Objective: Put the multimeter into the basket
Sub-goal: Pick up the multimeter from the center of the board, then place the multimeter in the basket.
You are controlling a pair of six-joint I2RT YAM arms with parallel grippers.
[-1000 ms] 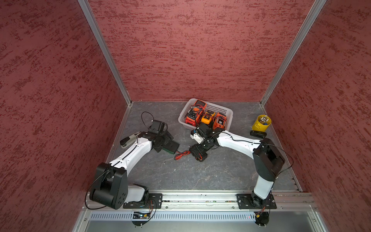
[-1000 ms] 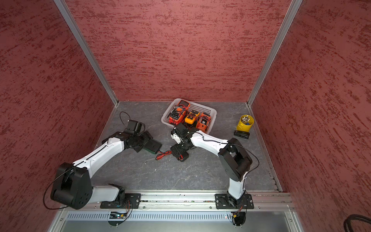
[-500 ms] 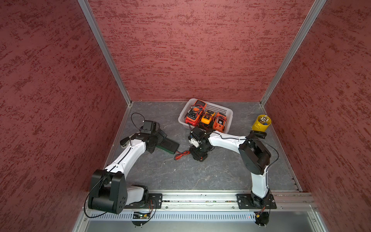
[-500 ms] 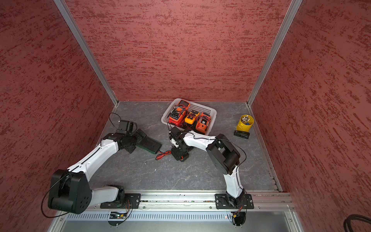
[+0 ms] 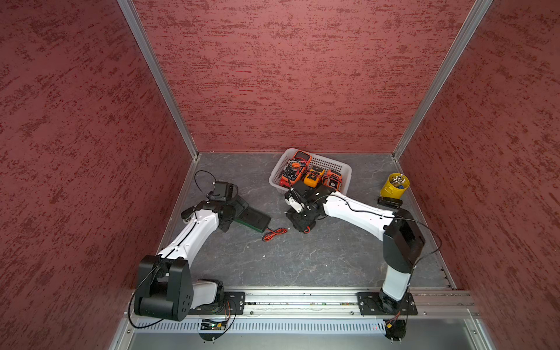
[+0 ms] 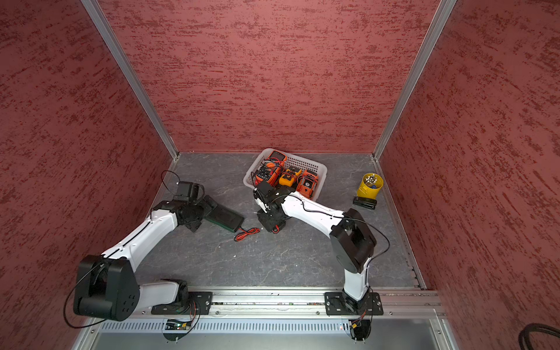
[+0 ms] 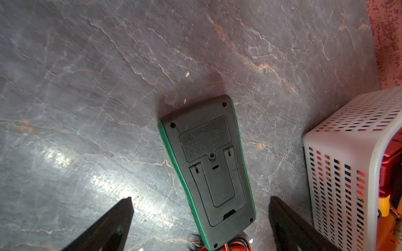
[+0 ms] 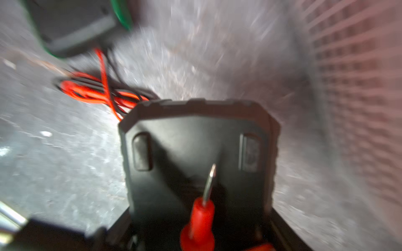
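Left gripper [image 7: 201, 198] backed off leftward, jaws wide, astride green meter [image 5: 254, 218], left-centre. Right gripper [image 5: 301, 222] sits on black meter [image 8: 195, 141] below basket [image 5: 330, 160]; grip unclear. Likely rigid, slick, hefty: pinch long sides.

My right wrist feed is blurred. The black multimeter [image 8: 195, 139] sits between the fingers of the right gripper [image 8: 199, 219], its near end cut off by the frame, and I can't tell whether the jaws press on it. In both top views that gripper covers most of it. Ahead of the left gripper [image 7: 200, 198], the green-edged multimeter [image 7: 208, 165] lies face down, dial hidden. The basket [image 7: 339, 139] beside it is cropped. I can't make out what's in the yellow cup [image 5: 394, 185].
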